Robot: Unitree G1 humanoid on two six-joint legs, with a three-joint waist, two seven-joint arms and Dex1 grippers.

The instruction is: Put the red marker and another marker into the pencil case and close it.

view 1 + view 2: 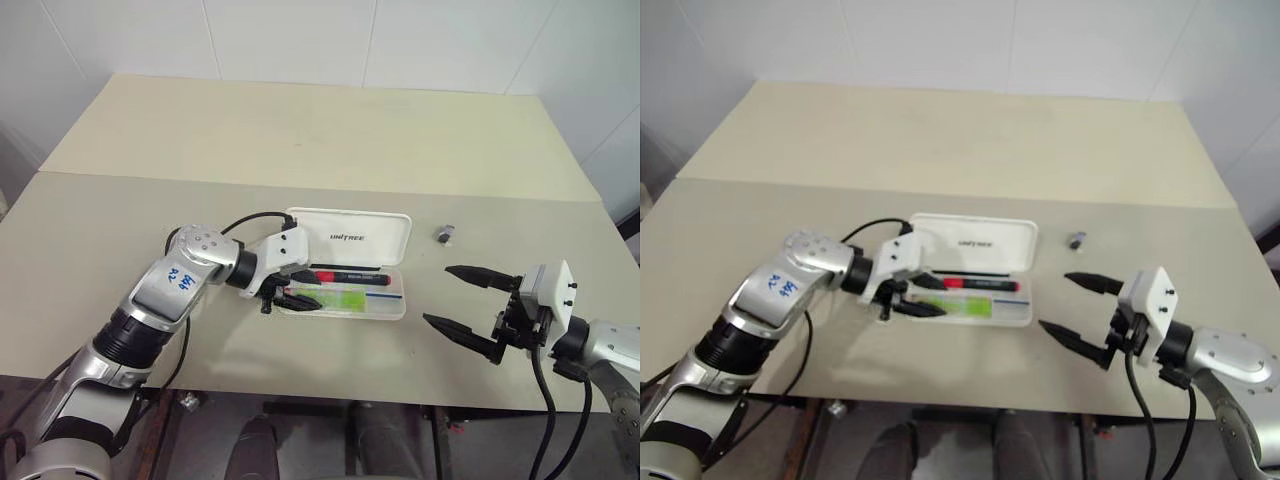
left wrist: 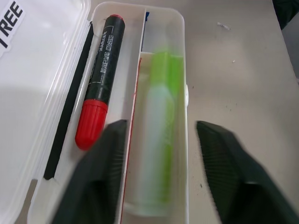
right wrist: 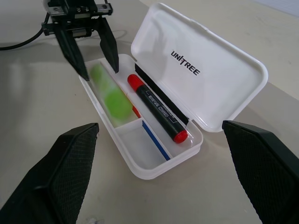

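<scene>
Head pair looks down from afar; both wrist views closely share the pencil case (image 3: 196, 70)

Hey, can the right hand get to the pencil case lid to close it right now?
Probably yes. The right hand is open beside the pencil case, bare table between them, though the left hand sits over its far end.

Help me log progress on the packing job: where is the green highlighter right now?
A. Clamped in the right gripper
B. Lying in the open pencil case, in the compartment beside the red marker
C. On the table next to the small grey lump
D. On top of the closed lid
B: the green highlighter lies inside the open pencil case, in the compartment next to the red marker, with the left gripper open above it.
</scene>
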